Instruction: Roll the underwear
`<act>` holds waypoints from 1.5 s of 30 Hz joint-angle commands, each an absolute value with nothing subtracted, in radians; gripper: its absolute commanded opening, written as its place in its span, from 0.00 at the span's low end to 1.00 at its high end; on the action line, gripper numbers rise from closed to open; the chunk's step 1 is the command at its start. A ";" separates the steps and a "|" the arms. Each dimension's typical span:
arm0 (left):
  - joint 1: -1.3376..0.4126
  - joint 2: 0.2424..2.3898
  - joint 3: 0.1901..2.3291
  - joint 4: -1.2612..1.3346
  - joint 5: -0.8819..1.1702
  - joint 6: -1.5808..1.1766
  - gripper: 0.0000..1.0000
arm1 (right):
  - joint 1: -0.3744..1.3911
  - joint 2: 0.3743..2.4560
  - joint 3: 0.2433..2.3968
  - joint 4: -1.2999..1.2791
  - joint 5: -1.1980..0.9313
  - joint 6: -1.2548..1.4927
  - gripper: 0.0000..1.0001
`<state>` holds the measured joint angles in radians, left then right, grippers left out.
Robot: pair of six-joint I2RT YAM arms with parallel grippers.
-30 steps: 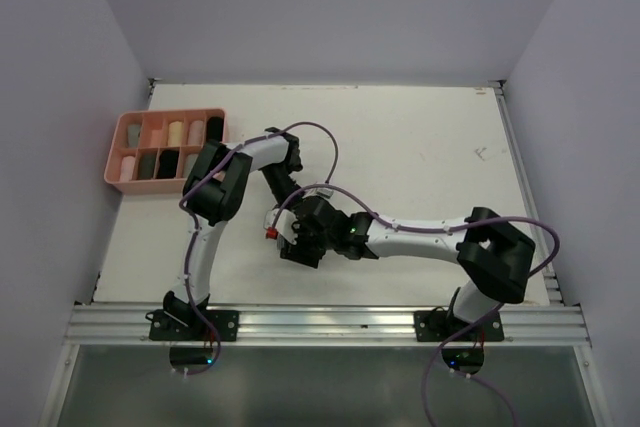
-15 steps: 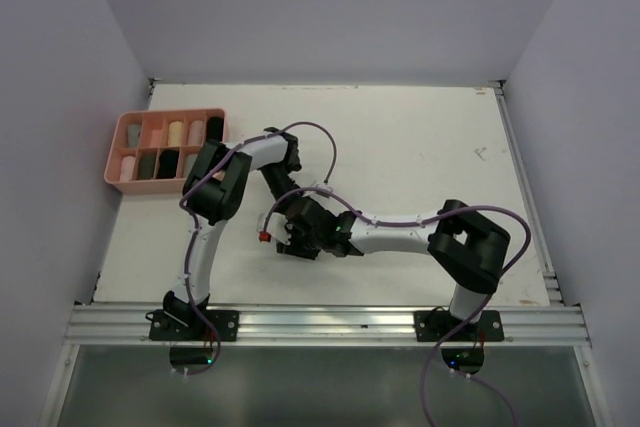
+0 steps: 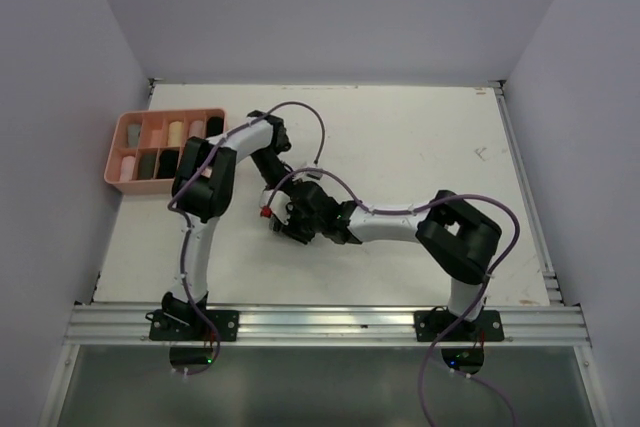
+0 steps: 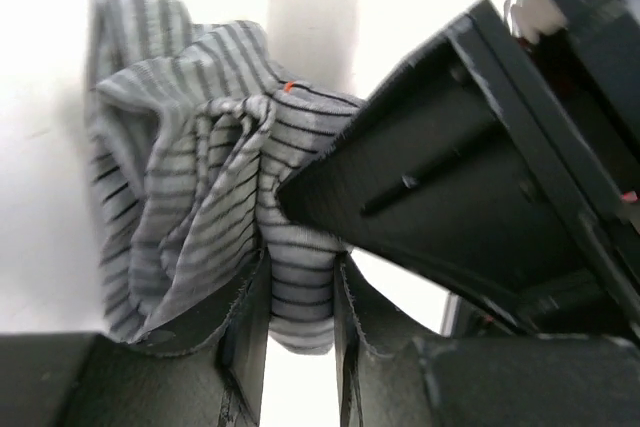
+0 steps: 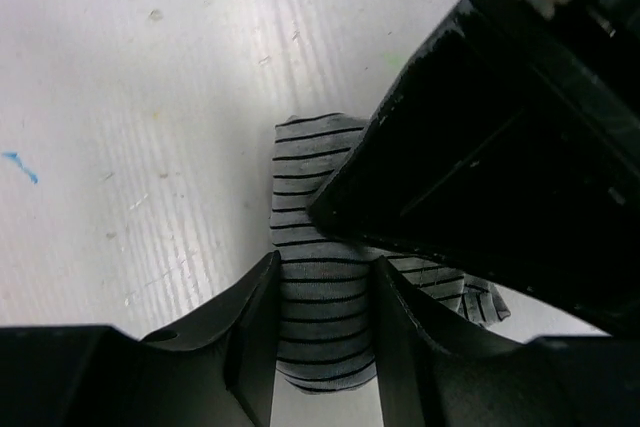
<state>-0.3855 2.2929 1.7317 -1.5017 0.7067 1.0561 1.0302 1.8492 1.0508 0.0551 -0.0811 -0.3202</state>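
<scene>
A grey striped underwear (image 4: 190, 177) hangs bunched between both grippers just above the white table (image 5: 120, 127). In the left wrist view my left gripper (image 4: 298, 282) is shut on a narrow fold of it, and the rest spills up and to the left. My right gripper (image 5: 325, 282) is shut on a rolled end of the same underwear (image 5: 320, 247). In the top view the left gripper (image 3: 273, 197) and right gripper (image 3: 290, 223) meet nose to nose at centre left, and they hide the garment there.
A pink compartment tray (image 3: 130, 182) stands at the far left edge and holds several rolled garments. The white table (image 3: 430, 147) runs out to the right and back, with walls on three sides. The right arm (image 3: 400, 227) lies low across the middle.
The right gripper narrowed onto the striped roll. Both grippers shifted together up and to the left, and the right arm's elbow swung left after them.
</scene>
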 commanded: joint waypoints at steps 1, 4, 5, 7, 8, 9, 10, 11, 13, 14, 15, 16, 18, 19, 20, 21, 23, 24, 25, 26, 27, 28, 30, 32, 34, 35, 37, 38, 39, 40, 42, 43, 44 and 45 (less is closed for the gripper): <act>-0.319 2.185 1.830 -1.318 0.673 1.062 0.32 | 1.022 1.927 1.011 -0.066 -0.284 -0.212 0.15; -0.259 2.143 1.859 -1.289 0.719 1.013 0.39 | 0.980 1.936 1.012 -0.058 -0.357 -0.176 0.12; -0.224 2.126 1.855 -1.252 0.751 1.000 0.40 | 0.962 1.939 1.014 -0.058 -0.376 -0.170 0.11; -0.198 2.070 1.832 -1.215 0.767 0.971 0.41 | 0.945 1.950 1.015 -0.058 -0.422 -0.150 0.10; -0.180 2.045 1.815 -1.169 0.776 0.968 0.41 | 0.928 1.956 1.019 -0.060 -0.436 -0.146 0.10; -0.172 2.016 1.790 -1.139 0.782 0.966 0.41 | 0.919 1.965 1.025 -0.064 -0.461 -0.132 0.09; -0.166 1.947 1.728 -1.103 0.784 0.956 0.41 | 0.910 1.986 1.032 -0.075 -0.497 -0.121 0.08; -0.161 1.910 1.686 -1.030 0.781 0.956 0.42 | 0.894 1.999 1.037 -0.077 -0.517 -0.114 0.07; -0.156 1.803 1.556 -0.926 0.762 0.951 0.42 | 0.881 2.022 1.054 -0.080 -0.569 -0.088 0.07; -0.156 1.768 1.508 -0.896 0.753 0.948 0.42 | 0.865 2.045 1.063 -0.077 -0.586 -0.069 0.06; -0.155 1.735 1.461 -0.875 0.750 0.953 0.42 | 0.856 2.057 1.068 -0.075 -0.609 -0.061 0.06; -0.155 1.667 1.365 -0.856 0.749 0.980 0.42 | 0.848 2.069 1.074 -0.072 -0.641 -0.052 0.06; -0.155 1.591 1.258 -0.793 0.750 1.032 0.42 | 0.830 2.092 1.081 -0.071 -0.666 -0.041 0.06; -0.156 1.519 1.161 -0.764 0.750 1.052 0.43 | 0.824 2.097 1.084 -0.071 -0.672 -0.038 0.06; -0.160 1.488 1.119 -0.756 0.749 1.074 0.43 | 0.818 2.102 1.088 -0.069 -0.681 -0.037 0.06; -0.164 1.459 1.041 -0.743 0.743 1.097 0.44 | 0.813 2.112 1.091 -0.069 -0.692 -0.031 0.07; -0.182 1.398 0.976 -0.706 0.726 1.115 0.45 | 0.798 2.128 1.098 -0.055 -0.724 -0.017 0.07; -0.189 1.384 0.921 -0.697 0.724 1.133 0.45 | 0.795 2.144 1.101 -0.046 -0.736 -0.008 0.07; -0.195 1.359 0.899 -0.677 0.724 1.140 0.45 | 0.789 2.157 1.107 -0.041 -0.751 0.012 0.07; -0.210 1.345 0.875 -0.661 0.723 1.143 0.46 | 0.779 2.167 1.126 -0.043 -0.773 0.032 0.07; -0.218 1.333 0.832 -0.641 0.723 1.141 0.47 | 0.778 2.190 1.134 -0.044 -0.787 0.035 0.07; -0.227 1.310 0.812 -0.609 0.724 1.143 0.48 | 0.775 2.198 1.143 -0.054 -0.791 0.037 0.07; -0.261 1.286 0.749 -0.569 0.721 1.141 0.48 | 0.767 2.215 1.161 -0.057 -0.816 0.049 0.07; -0.313 1.249 0.712 -0.513 0.693 1.137 0.49 | 0.759 2.235 1.176 -0.063 -0.822 0.057 0.08; -0.356 1.226 0.661 -0.462 0.670 1.127 0.49 | 0.758 2.241 1.180 -0.064 -0.827 0.057 0.08; -0.385 1.224 0.651 -0.447 0.654 1.124 0.49 | 0.756 2.241 1.181 -0.066 -0.827 0.057 0.08; -0.400 1.226 0.626 -0.399 0.635 1.105 0.48 | 0.756 2.238 1.180 -0.067 -0.825 0.055 0.08; -0.406 1.226 0.620 -0.384 0.618 1.101 0.48 | 0.756 2.237 1.178 -0.071 -0.824 0.052 0.08; -0.407 1.226 0.611 -0.368 0.611 1.094 0.48 | 0.756 2.237 1.178 -0.072 -0.824 0.048 0.08; -0.407 1.226 0.609 -0.344 0.595 1.094 0.48 | 0.756 2.234 1.178 -0.074 -0.821 0.048 0.08; -0.407 1.223 0.604 -0.325 0.588 1.094 0.49 | 0.756 2.238 1.178 -0.074 -0.822 0.048 0.08; -0.407 1.221 0.603 -0.307 0.581 1.094 0.49 | 0.756 2.240 1.180 -0.078 -0.822 0.048 0.08; -0.407 1.218 0.603 -0.299 0.578 1.094 0.49 | 0.756 2.241 1.178 -0.078 -0.824 0.048 0.08; -0.407 1.210 0.598 -0.282 0.577 1.094 0.50 | 0.756 2.243 1.181 -0.080 -0.825 0.048 0.08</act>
